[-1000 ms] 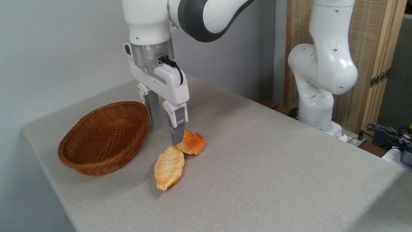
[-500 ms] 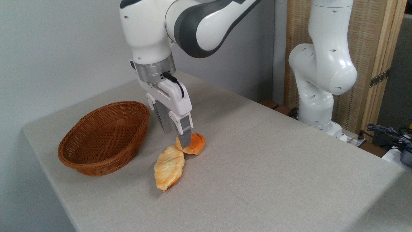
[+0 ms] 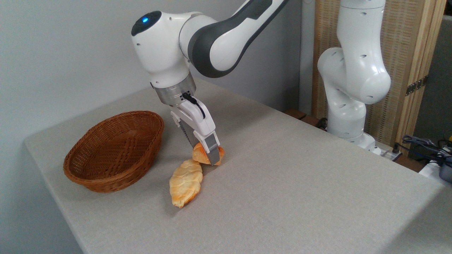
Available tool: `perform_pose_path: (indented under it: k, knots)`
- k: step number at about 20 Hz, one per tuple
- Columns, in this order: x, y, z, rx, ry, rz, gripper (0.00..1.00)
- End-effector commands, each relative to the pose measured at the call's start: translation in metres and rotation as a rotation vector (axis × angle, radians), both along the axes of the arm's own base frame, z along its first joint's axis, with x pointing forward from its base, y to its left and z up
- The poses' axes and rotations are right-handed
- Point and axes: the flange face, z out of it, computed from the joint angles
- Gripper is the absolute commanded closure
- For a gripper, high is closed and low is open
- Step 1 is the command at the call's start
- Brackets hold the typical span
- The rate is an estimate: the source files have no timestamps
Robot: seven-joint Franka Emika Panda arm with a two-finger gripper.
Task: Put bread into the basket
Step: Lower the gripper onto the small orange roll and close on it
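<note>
Camera — gripper (image 3: 207, 155) astride bread (image 3: 200, 156), basket (image 3: 113, 150) near.

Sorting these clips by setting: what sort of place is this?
Probably a robotics lab: a robot arm bolted beside a plain grey table, loose cables at the right, and only a basket and bread props.

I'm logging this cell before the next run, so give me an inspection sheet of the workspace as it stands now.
Surface: grey table, flat, no spills seen.
Job's things: orange bun on the table between the tool's fingers; wicker basket to its left, nothing in it.
Clutter: pale braided loaf lying against the bun.
Grippers: tool tilted, lowered around the bun; whether it is clamped cannot be told.
Cables: short black lead on the tool; loose wires off the table's right edge.
Surroundings: grey wall, wooden panel behind the arm's base.
</note>
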Motion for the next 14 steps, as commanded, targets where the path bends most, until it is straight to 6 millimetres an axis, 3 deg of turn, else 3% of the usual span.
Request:
perform_pose_path:
  k: [1,2,3,5,14]
  knots:
    - [0.0000,-0.0009,0.0028,-0.039,0.023,0.014,0.29]
    - [0.0001,-0.0016,0.0030,-0.047,0.023,0.017,0.40]
    - [0.0005,-0.0019,0.0038,-0.059,0.024,0.021,0.58]
    - [0.0004,-0.0020,0.0038,-0.061,0.024,0.018,0.65]
    - [0.0008,-0.0012,0.0052,-0.061,0.020,0.018,0.64]
